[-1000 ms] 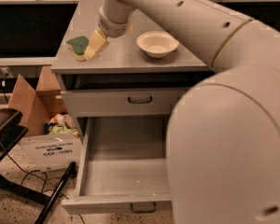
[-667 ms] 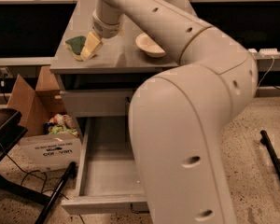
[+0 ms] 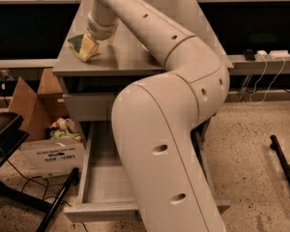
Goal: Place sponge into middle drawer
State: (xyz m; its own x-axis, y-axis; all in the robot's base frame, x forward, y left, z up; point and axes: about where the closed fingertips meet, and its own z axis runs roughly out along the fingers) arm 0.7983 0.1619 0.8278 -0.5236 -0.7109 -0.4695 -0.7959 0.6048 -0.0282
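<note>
The sponge (image 3: pixel 80 45), dark green over yellow, lies near the front left of the grey cabinet top (image 3: pixel 130 57). My gripper (image 3: pixel 94 43) is down at the sponge's right side, touching it. The middle drawer (image 3: pixel 102 180) is pulled far out below, its inside bare and its front edge (image 3: pixel 99 210) low in the view. My large white arm crosses the middle of the view and hides the drawer's right part and the cream bowl.
The upper grey drawer (image 3: pixel 87 106) is shut. An open cardboard box (image 3: pixel 46 129) with clutter stands left of the cabinet. Black stand legs (image 3: pixel 19 197) lie at the lower left. A black bar (image 3: pixel 285 170) lies on the floor at right.
My arm now fills more of the middle, covering the bowl. The gripper has moved down to the sponge, which has hardly moved on the cabinet top.
</note>
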